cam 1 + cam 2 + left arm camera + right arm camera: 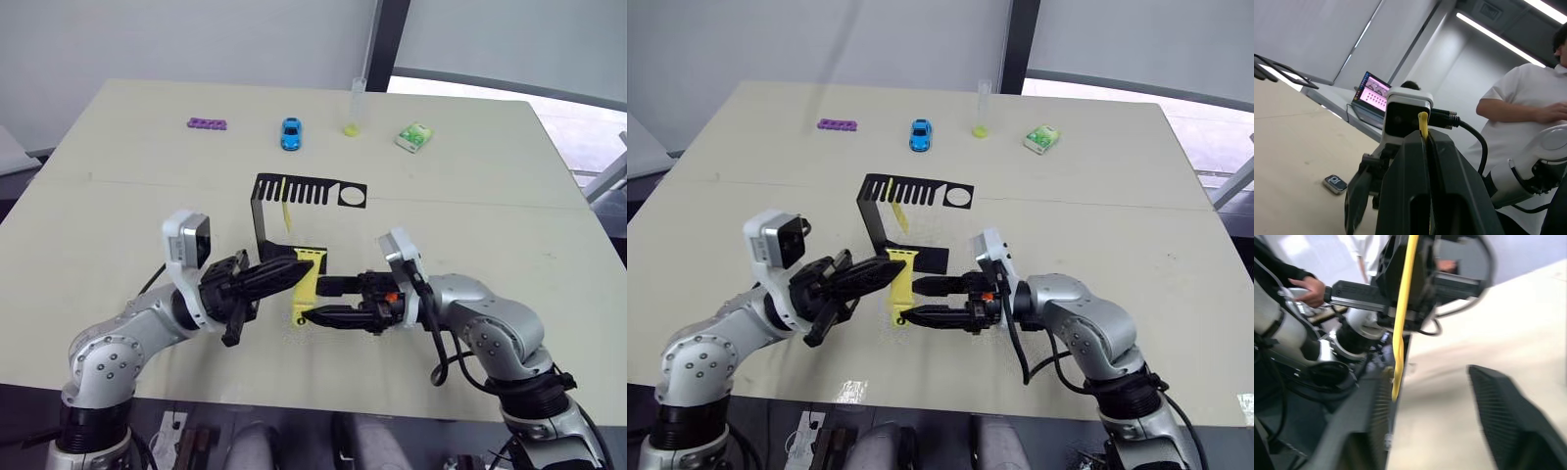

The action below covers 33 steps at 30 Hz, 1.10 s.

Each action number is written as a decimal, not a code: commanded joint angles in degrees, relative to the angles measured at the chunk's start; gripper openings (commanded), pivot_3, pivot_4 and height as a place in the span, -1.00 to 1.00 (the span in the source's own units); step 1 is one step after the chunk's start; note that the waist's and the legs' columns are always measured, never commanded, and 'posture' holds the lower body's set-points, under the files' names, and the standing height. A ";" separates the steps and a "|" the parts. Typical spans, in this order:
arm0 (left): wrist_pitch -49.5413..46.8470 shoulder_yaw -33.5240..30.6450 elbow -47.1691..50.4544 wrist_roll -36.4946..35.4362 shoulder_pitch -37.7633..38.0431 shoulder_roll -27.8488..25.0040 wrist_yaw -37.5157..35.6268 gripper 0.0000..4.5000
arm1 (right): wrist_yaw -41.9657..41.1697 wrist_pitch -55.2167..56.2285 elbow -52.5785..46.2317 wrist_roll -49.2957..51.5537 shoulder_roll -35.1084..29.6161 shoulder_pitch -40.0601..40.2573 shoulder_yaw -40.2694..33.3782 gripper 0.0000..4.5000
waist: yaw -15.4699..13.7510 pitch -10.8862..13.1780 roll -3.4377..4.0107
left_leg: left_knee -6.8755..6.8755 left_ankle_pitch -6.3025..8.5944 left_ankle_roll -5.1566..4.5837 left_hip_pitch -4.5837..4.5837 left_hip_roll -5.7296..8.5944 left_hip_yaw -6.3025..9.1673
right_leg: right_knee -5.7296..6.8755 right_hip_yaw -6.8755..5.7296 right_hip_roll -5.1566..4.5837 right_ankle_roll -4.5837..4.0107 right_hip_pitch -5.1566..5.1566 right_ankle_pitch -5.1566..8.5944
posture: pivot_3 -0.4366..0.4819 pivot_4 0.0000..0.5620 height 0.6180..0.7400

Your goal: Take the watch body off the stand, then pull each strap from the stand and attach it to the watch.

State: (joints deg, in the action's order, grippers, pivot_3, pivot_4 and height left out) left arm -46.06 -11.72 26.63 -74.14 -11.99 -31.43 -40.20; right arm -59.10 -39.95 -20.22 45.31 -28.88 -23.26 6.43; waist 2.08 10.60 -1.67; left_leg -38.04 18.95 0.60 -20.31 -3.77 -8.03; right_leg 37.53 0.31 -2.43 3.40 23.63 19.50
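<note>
strap point(306, 281) transfer underway: left gripper point(294, 271) is clamped on one yellow strap near the table's front edge; right gripper point(318, 301) is partly open, that strap between its fingers. second strap point(284, 209) hangs on the stand point(263, 211). next: join strap to watch body point(1335, 183).

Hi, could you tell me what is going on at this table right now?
The robot is working on a watch. Its left gripper is shut on a yellow strap, holding it in front of the black stand. The right gripper is open, with the same strap between its fingers. A second yellow strap still hangs from the stand's slotted top. The watch body lies on the table, apart from both.
</note>
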 commanded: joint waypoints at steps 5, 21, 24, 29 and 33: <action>8.20 -11.91 3.54 8.65 10.19 -6.86 -4.73 -1.00 | -0.63 11.57 0.37 -6.16 -9.69 10.92 -15.15 0.98 | -0.28 0.00 -0.01 | 0.09 0.02 -0.03 -0.02 0.02 0.00 | -0.17 0.00 0.00 0.00 -0.02 0.00 | -0.05 -0.47 1.00; 25.94 -30.48 -10.05 31.27 21.35 -8.29 0.22 -1.00 | 7.57 45.65 20.49 -21.99 -6.20 44.24 -45.52 0.98 | -0.44 -0.01 -0.02 | 0.32 0.10 -0.08 0.11 0.03 -0.10 | -0.37 0.06 -0.02 0.02 -0.17 -0.02 | -0.05 -0.47 1.00; 28.42 -30.99 -11.93 32.99 20.84 -7.18 0.91 -1.00 | 12.01 49.55 23.85 -23.16 -4.44 44.64 -47.68 0.98 | -0.16 -0.01 -0.02 | 0.64 0.08 -0.06 0.17 0.04 -0.13 | -0.56 0.06 -0.02 0.02 -0.18 -0.02 | -0.05 -0.47 1.00; 29.09 -27.20 -11.31 33.53 19.26 -5.69 0.25 -1.00 | 20.19 49.22 20.05 -24.79 -0.23 41.65 -44.46 0.98 | 1.21 -0.01 -0.02 | 0.74 0.03 0.02 0.25 0.05 -0.26 | -0.48 0.16 -0.04 0.05 -0.22 -0.06 | -0.05 -0.47 1.00; 28.45 -24.41 -9.55 32.82 17.13 -5.55 0.05 -1.00 | 27.79 39.16 9.08 -20.98 4.78 40.11 -40.33 0.98 | 1.31 -0.01 -0.02 | 0.80 -0.12 0.24 0.33 0.03 -0.23 | -0.19 0.16 0.00 -0.01 -0.09 -0.03 | -0.05 -0.47 1.00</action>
State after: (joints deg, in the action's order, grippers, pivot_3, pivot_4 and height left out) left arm -18.19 -35.85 14.70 -40.53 5.75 -36.69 -39.80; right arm -34.82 2.46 -5.86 22.20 -24.62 16.68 -34.25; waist 3.38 10.58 -1.69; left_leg -37.24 18.80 0.86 -19.98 -3.74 -8.24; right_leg 37.41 0.46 -2.43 3.37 23.58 19.48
